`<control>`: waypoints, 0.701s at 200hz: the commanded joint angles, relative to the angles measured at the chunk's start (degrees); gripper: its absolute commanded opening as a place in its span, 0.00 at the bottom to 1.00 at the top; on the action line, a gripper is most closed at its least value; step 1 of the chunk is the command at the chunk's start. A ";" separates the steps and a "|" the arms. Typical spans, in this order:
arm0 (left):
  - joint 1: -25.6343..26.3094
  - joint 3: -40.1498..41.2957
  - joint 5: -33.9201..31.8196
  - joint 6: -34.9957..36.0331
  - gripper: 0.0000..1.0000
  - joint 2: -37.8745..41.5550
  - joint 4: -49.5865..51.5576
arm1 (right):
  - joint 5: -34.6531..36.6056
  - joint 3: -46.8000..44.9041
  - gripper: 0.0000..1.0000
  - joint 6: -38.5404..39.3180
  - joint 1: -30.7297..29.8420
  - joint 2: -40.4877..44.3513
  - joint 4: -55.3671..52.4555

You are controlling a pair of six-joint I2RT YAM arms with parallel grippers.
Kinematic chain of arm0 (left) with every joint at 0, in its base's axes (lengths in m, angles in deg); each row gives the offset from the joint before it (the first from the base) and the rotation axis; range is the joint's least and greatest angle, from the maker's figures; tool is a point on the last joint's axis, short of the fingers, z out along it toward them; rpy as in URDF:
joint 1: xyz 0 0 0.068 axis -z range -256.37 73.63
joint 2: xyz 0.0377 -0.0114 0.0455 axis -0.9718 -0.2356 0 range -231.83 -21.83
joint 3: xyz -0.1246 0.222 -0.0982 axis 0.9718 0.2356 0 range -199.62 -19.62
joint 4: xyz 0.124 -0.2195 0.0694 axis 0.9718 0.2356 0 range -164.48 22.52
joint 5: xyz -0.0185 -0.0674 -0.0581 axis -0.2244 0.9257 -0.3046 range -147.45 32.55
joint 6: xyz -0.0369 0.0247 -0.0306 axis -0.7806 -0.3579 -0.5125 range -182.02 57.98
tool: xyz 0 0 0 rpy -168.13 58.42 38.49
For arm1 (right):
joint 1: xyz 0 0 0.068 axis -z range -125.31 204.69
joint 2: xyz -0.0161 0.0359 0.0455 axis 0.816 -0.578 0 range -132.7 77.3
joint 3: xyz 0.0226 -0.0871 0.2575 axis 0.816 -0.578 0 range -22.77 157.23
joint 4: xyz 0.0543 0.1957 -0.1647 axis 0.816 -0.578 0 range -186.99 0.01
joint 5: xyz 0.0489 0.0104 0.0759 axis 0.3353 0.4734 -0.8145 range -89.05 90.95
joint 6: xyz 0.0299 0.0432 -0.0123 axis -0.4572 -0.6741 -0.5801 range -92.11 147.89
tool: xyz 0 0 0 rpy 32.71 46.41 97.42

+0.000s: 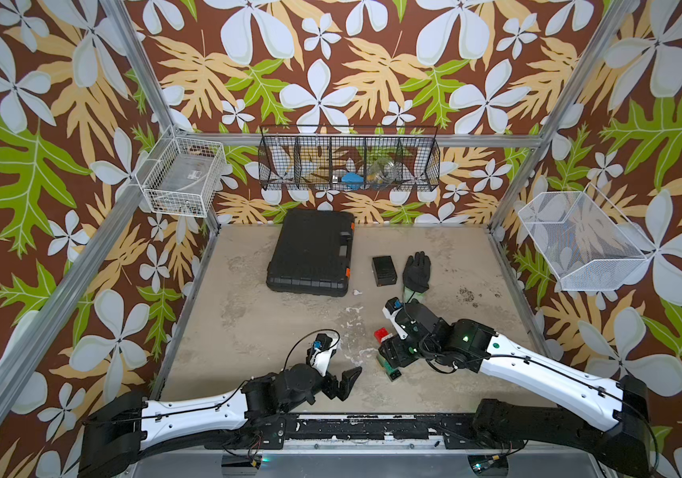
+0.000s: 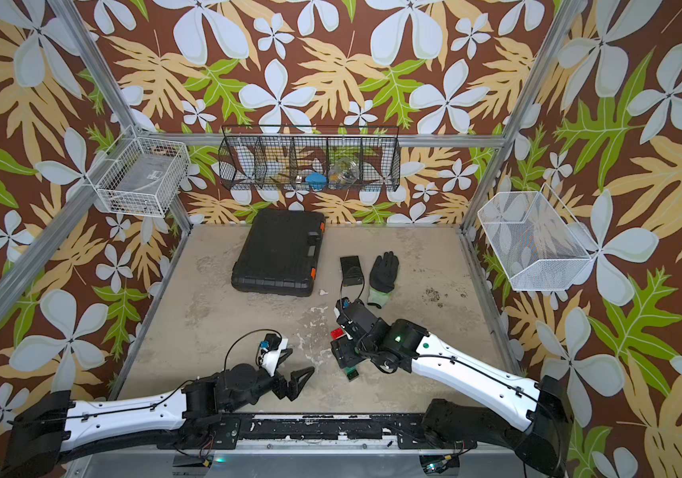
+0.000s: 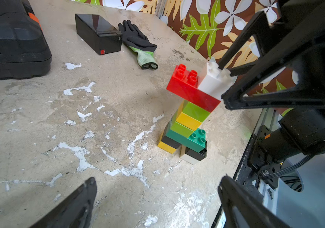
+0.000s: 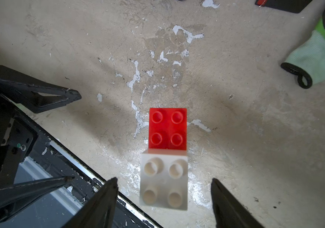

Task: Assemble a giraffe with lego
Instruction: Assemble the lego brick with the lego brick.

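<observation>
Right wrist view looks straight down the giraffe point(image 3: 185, 128): the right hand point(image 4: 163, 180) straddles the white brick point(image 3: 211, 83), fingers part-way apart, a gap on each side, gripping nothing. That glossy four-studded cube sits on the near half of the long red brick point(image 4: 167, 128), whose free end overhangs the narrow lime-and-yellow neck point(image 3: 194, 113). Any seating push is therefore best sent squarely down over the neck, since pressure toward the overhang would likely lever the head off. The smooth, hard walls offer little purchase, so flat, centred contact matters. On the mottled, chipped bench point(image 1: 248, 314) the figure stands upright toward five o'clock. The left hand point(image 3: 157, 178), spread wide and empty, hovers at its eight o'clock. Farther off lie a knit glove point(image 3: 138, 41) at one o'clock, a small black box point(image 3: 98, 33) at twelve and a ribbed black case point(image 3: 9, 39) at eleven.
</observation>
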 commanded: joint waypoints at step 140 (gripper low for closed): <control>-0.02 -0.19 -1.72 -0.16 1.00 1.83 2.40 | 1.80 -1.96 0.25 3.92 -0.01 -2.62 2.40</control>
